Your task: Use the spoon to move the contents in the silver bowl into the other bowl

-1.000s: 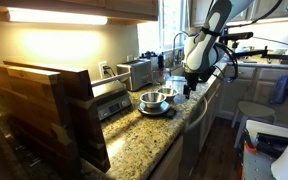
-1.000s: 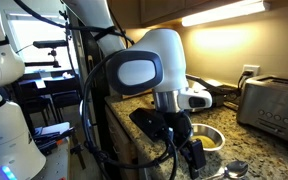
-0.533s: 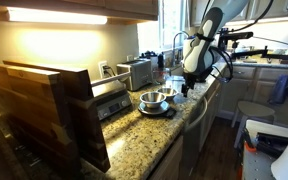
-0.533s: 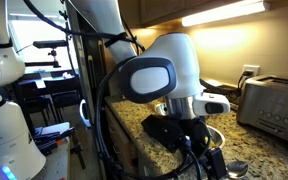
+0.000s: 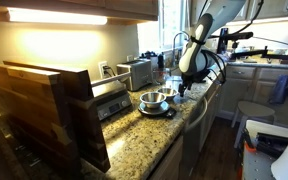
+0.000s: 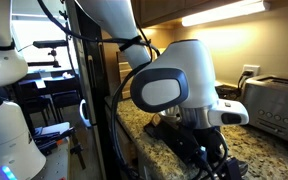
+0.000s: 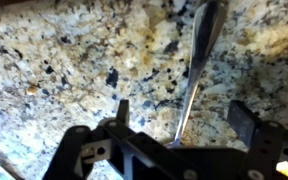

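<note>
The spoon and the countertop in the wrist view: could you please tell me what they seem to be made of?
Spoon: probably polished metal, grey with a bright glint along the thin handle.
Countertop: likely polished granite, with speckled beige, black and brown grains.

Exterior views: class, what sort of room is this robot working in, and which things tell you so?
Most likely a home kitchen. A speckled granite countertop runs under the cabinets, a silver boxy toaster stands at its back, and a round shiny steel mixing bowl sits on it.
</note>
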`<state>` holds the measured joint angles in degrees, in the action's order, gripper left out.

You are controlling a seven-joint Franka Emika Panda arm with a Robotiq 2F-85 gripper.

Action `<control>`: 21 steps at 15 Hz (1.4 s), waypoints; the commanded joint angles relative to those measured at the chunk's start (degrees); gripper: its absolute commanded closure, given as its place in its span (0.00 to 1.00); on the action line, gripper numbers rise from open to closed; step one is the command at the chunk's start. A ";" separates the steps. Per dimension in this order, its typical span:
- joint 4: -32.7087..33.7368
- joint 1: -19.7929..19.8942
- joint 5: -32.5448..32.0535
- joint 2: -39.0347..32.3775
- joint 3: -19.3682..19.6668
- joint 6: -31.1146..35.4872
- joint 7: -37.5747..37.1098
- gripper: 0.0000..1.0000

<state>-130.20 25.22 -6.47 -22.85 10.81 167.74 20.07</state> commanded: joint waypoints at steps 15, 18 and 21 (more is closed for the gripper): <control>6.32 18.06 7.62 -6.26 -15.78 -0.59 15.30 0.12; 6.66 19.53 7.48 -6.57 -16.95 -0.79 16.18 0.08; 6.72 20.92 7.66 -6.75 -18.27 -0.96 17.04 0.02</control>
<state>-124.09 43.48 -0.24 -28.50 -5.25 167.59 34.01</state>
